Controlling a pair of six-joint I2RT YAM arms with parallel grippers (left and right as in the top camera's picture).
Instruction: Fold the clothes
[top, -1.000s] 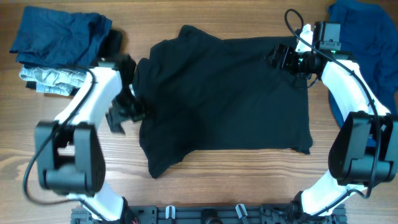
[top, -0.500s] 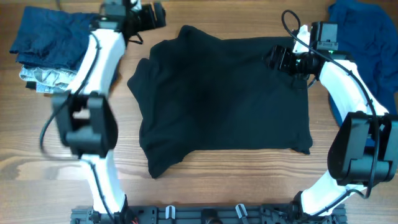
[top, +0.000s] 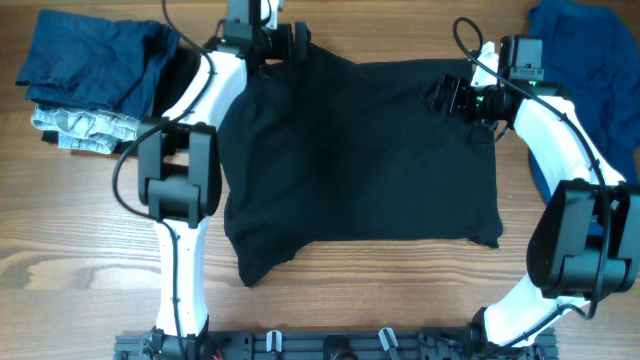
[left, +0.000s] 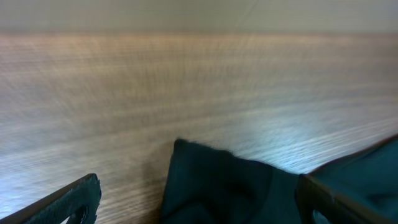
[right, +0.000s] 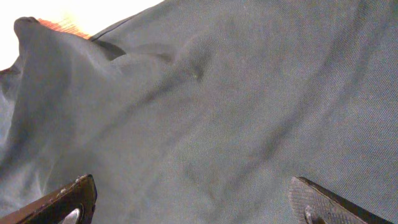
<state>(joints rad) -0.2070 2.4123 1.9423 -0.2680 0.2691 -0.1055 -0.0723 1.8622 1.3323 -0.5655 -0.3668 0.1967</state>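
Observation:
The black shirt (top: 360, 160) lies spread across the middle of the table, its lower left part rumpled. My left gripper (top: 292, 42) is at the shirt's far left corner. It is open, and a corner of the black shirt (left: 224, 186) lies between its fingers (left: 71, 202) without being pinched. My right gripper (top: 442, 95) hovers open over the shirt's far right corner. Only shirt fabric (right: 205, 106) shows between its fingers (right: 333, 202). A royal-blue garment (top: 590, 60) lies crumpled at the far right.
A folded pile sits at the far left, with dark blue cloth (top: 95, 60) on top of a grey patterned piece (top: 85, 128). Bare wooden table (top: 400, 290) runs along the near edge in front of the shirt.
My left arm has swung from the shirt's left side up to its far left corner. The right arm has stayed where it was.

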